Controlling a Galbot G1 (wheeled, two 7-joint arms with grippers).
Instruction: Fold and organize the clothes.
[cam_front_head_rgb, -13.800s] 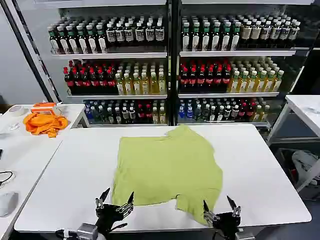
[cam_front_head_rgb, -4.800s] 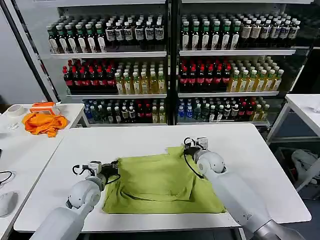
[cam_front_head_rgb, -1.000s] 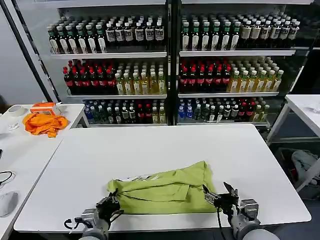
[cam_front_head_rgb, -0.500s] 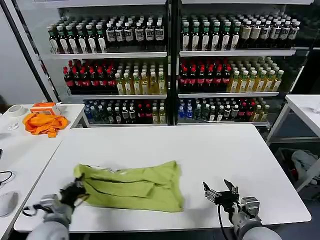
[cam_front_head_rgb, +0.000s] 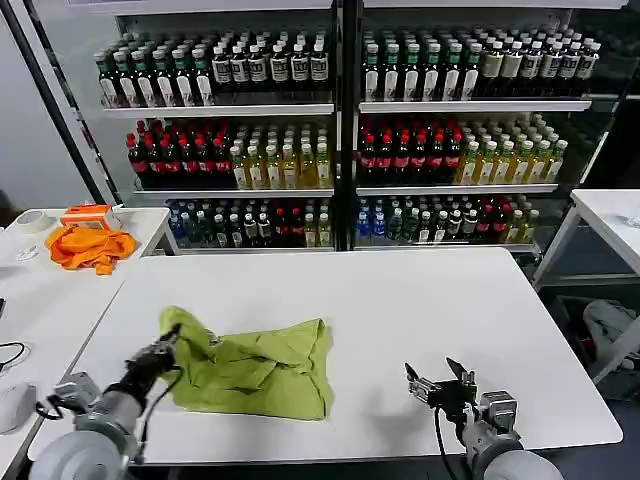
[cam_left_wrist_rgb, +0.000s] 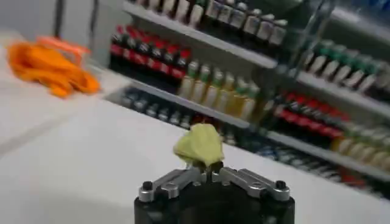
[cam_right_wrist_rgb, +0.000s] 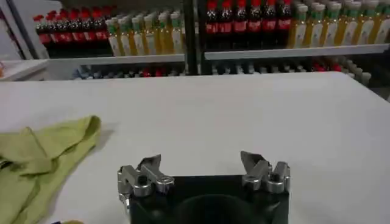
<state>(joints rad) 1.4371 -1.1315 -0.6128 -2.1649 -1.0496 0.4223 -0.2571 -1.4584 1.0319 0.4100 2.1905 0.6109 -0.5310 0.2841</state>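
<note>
The left gripper (cam_front_head_rgb: 172, 345) is clenched on the left end of the T-shirt (cam_front_head_rgb: 255, 366), lifting it, probably to fold that end over to the right onto the rest. The right gripper (cam_front_head_rgb: 440, 383) waits near the front edge, fingers spread and empty.

The left gripper (cam_front_head_rgb: 170, 347) has bunched the T-shirt (cam_front_head_rgb: 255, 365) leftward.

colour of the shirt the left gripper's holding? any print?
Plain yellow-green T-shirt, no print visible; clearest in the head view, pinched by the left gripper.
</note>
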